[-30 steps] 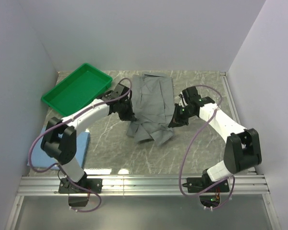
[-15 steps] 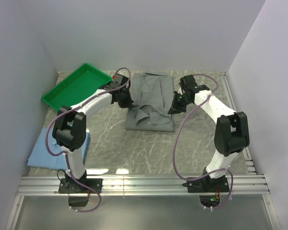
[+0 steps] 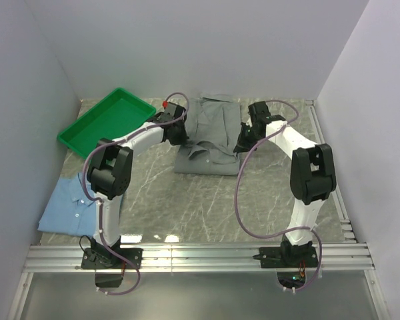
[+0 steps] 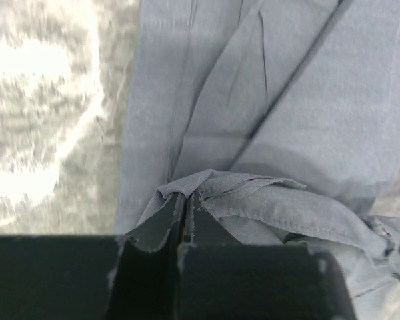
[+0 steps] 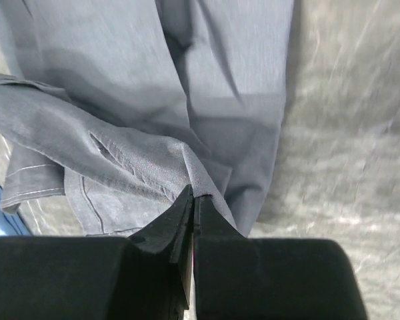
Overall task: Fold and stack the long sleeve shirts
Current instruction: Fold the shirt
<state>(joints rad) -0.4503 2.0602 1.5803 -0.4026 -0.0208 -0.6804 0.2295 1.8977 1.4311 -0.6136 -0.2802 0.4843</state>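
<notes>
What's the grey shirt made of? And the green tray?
The grey shirt looks like soft woven cloth with a matte finish: it creases, bunches and shows stitched seams. The green tray is probably hard plastic: smooth, slightly glossy, with a stiff raised rim.

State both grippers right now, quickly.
Left gripper: closed, pinching a fold of the grey shirt.
Right gripper: closed, pinching the grey shirt's edge.

plain grey shirt [image 3: 210,137] at the far middle of the grey, white-veined marble worktop [image 3: 207,207]; light blue shirt [image 3: 63,205] at its near left corner; bright green tray [image 3: 110,120] far left.
</notes>
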